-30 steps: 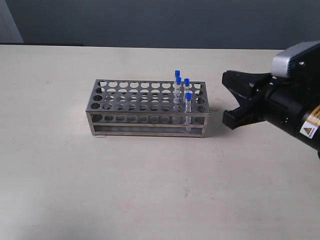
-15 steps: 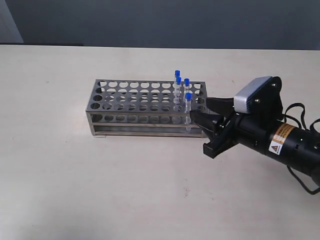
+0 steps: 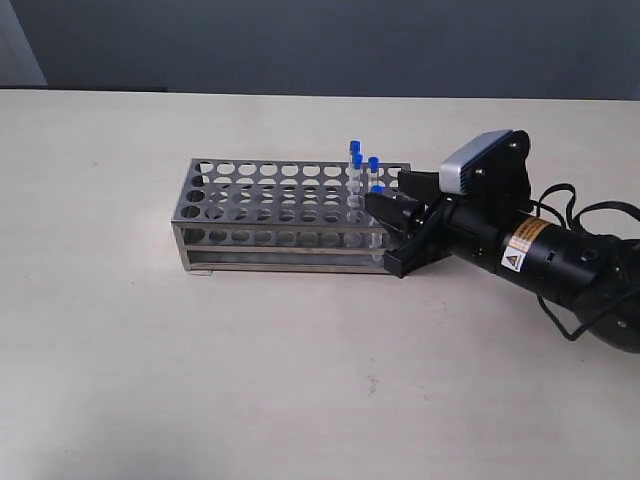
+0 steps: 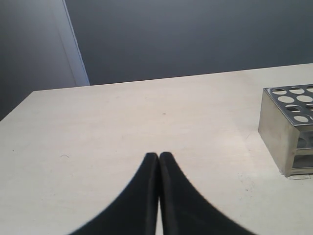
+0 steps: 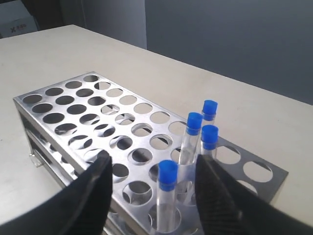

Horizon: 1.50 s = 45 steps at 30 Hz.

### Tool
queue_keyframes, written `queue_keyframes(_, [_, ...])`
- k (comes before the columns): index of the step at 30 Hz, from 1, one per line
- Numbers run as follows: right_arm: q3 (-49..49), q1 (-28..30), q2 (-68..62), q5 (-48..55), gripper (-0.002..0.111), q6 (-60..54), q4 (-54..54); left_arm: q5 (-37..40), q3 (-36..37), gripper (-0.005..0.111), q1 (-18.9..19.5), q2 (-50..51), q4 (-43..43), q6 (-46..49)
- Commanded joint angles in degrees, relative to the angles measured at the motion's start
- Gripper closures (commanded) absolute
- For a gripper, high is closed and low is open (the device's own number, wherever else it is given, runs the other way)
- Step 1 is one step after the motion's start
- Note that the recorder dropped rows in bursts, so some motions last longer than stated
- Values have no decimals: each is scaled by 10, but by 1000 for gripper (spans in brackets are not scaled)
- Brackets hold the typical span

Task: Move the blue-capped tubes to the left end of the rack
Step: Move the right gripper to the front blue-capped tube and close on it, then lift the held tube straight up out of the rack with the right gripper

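The silver rack (image 3: 262, 198) stands mid-table, and the four blue-capped tubes sit at its right end. Three of their caps (image 3: 357, 160) show behind my right gripper (image 3: 385, 232), which is open and reaches over that end. The nearest tube (image 5: 167, 175) stands upright in its hole between the two black fingers (image 5: 100, 169), touching neither. The other three tubes (image 5: 194, 122) cluster just beyond it. My left gripper (image 4: 159, 155) is shut and holds nothing. It hovers over bare table, and the rack's end (image 4: 276, 129) is off to one side.
The rack's remaining holes (image 5: 78, 108), running toward the left end, hold nothing. Pale tabletop (image 3: 300, 380) surrounds the rack on all sides. A dark wall (image 3: 300, 40) runs behind the table's far edge.
My right arm has swung in from the right and lowered. Its open fingers now straddle the nearest blue-capped tube at the rack's right end. The tubes and rack have not moved.
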State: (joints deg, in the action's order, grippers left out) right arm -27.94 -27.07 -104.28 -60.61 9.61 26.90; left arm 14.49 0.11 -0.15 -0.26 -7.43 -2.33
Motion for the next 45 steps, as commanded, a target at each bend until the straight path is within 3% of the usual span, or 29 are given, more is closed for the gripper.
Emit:
queue_keyframes(1, [-17,-1,-19,-8,58,-4,-1,-8,-1,106,-4,3,-2,0])
queue_keyframes(17, [-50,-4,-63,-12,59,9,17,-8,-1,106,-4,3,-2,0])
queue_keyframes(22, [-51,-4,-63,0,75,9,16,-8,-1,106,-4,3,-2,0])
queue_keyframes(29, [-55,-4,-63,30,81,13,13,-8,-1,106,-4,3,-2,0])
queue_keyframes(31, [-55,-4,-63,31,95,13,11,-8,-1,106,-4,3,-2,0])
queue_keyframes(32, [-55,-4,-63,31,108,15,11,-8,-1,106,-4,3,-2,0])
queue_keyframes(45, [-55,-4,17,52,109,22,11,-8,-1,106,-4,3,-2,0])
